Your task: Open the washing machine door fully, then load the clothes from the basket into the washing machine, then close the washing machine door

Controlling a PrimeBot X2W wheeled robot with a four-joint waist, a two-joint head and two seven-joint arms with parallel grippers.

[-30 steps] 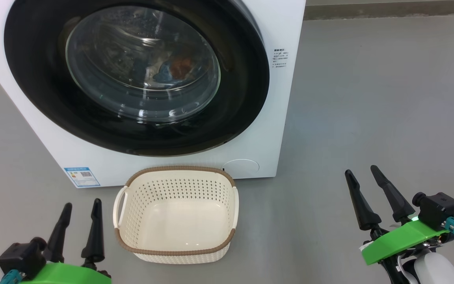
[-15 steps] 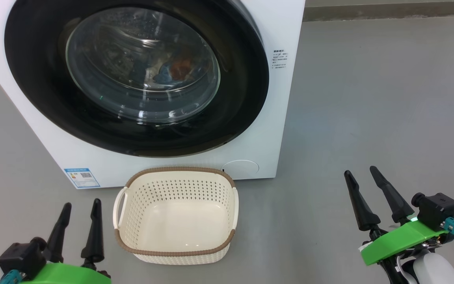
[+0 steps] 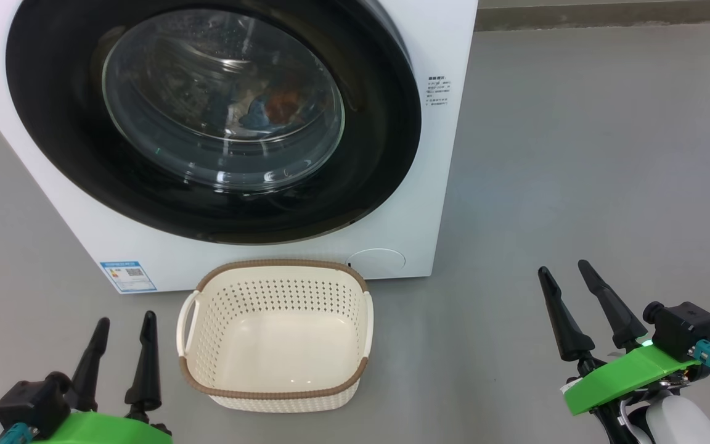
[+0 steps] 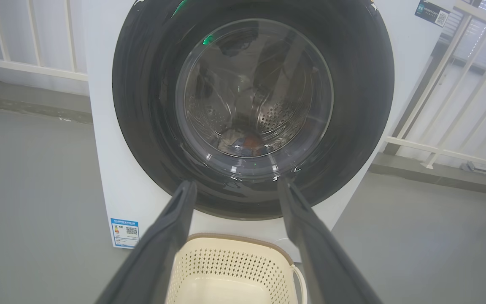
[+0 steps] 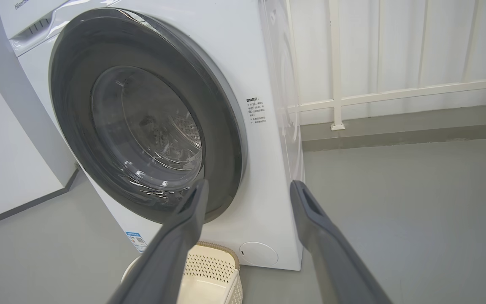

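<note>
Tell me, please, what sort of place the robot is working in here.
Probably a home laundry corner, perhaps a balcony: a front-loading washing machine on bare grey floor, a perforated basket before it, white railings behind.

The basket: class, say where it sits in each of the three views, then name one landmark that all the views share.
Head view: the basket is low, left of centre, in front of the washing machine.
Left wrist view: bottom centre, cut by the lower edge.
Right wrist view: bottom, left of centre, at the lower edge.
Shared landmark: the blue label on the machine's lower corner, near the basket.
</note>
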